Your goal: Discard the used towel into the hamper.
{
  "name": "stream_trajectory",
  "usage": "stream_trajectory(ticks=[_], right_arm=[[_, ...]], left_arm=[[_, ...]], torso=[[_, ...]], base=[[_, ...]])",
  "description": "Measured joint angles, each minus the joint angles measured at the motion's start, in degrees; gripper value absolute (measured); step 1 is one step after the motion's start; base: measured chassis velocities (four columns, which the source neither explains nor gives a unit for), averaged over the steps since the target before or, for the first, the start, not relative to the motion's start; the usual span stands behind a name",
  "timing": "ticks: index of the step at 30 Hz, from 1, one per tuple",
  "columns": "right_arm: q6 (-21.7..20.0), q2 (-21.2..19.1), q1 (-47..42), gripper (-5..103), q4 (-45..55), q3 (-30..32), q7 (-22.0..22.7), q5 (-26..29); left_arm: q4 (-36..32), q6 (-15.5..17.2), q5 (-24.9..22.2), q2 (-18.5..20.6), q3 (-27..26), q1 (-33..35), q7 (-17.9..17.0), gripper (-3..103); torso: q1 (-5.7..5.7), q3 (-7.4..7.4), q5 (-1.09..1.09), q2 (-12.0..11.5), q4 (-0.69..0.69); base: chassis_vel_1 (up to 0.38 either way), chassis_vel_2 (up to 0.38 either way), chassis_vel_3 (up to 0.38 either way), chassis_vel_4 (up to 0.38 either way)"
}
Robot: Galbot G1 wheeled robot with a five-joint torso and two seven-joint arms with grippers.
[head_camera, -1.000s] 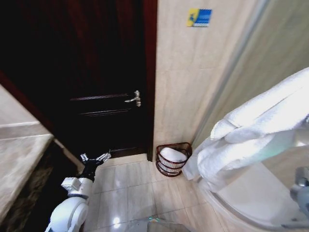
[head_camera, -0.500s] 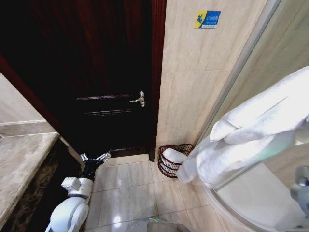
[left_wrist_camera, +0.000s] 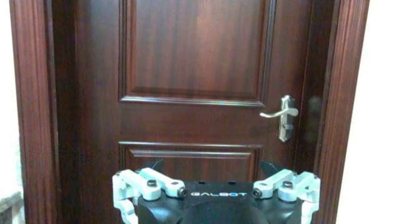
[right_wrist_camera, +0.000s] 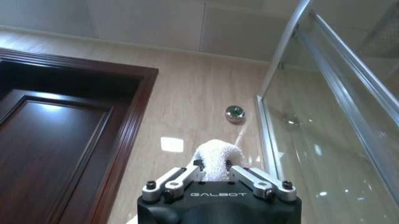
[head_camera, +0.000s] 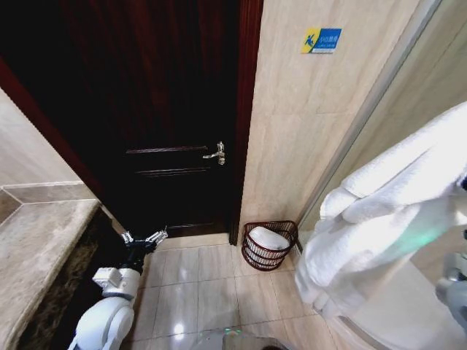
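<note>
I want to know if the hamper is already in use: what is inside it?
Inside the hamper lies a white folded towel, filling much of the opening. Anything beneath that towel is covered.

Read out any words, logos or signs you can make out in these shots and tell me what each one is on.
"GALBOT": on the body of the left pincer.
"GALBOT": on the body of the right pincer, which grips the white towel.
Blue and yellow wall sign on the tiled wall: a figure and small lettering, too blurred to read.

White towel (head_camera: pixel 379 226), red-brown wicker hamper (head_camera: pixel 271 246), dk mahogany door (head_camera: pixel 160 109).
</note>
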Motion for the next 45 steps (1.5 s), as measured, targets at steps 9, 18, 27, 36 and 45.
stream_trajectory(ticks=[9, 18, 27, 36, 45], right_arm=[[0.0, -0.2, 0.2, 8, 0.0, -0.1, 0.0, 0.1], [0.2, -1.4, 1.5, 8, 0.0, -2.0, -1.0, 0.6], [1.2, -3.8, 5.8, 8, -2.8, -8.3, -1.6, -1.4], [1.9, -4.6, 9.4, 8, -6.8, -12.5, -2.2, -3.5], [2.1, -5.7, 13.5, 8, -10.7, -16.0, -2.3, -4.8]], left_arm=[[0.0, 0.0, 0.0, 0.0, 0.0, 0.0, 0.0, 100], [0.0, 0.0, 0.0, 0.0, 0.0, 0.0, 0.0, 100], [0.0, 0.0, 0.0, 0.0, 0.0, 0.0, 0.0, 100], [0.0, 0.0, 0.0, 0.0, 0.0, 0.0, 0.0, 100], [0.0, 0.0, 0.0, 0.0, 0.0, 0.0, 0.0, 100]], torso=[[1.13, 1.27, 0.01, 2.4, 0.00], [2.02, 2.32, 0.01, 4.3, 0.00], [2.00, 2.30, 0.01, 4.3, 0.00], [1.87, 2.17, 0.00, 4.0, 0.00], [1.80, 2.09, 0.01, 3.9, 0.00]], base=[[0.000, 0.000, 0.000, 0.000], [0.000, 0.000, 0.000, 0.000], [0.000, 0.000, 0.000, 0.000], [0.000, 0.000, 0.000, 0.000], [0.000, 0.000, 0.000, 0.000]])
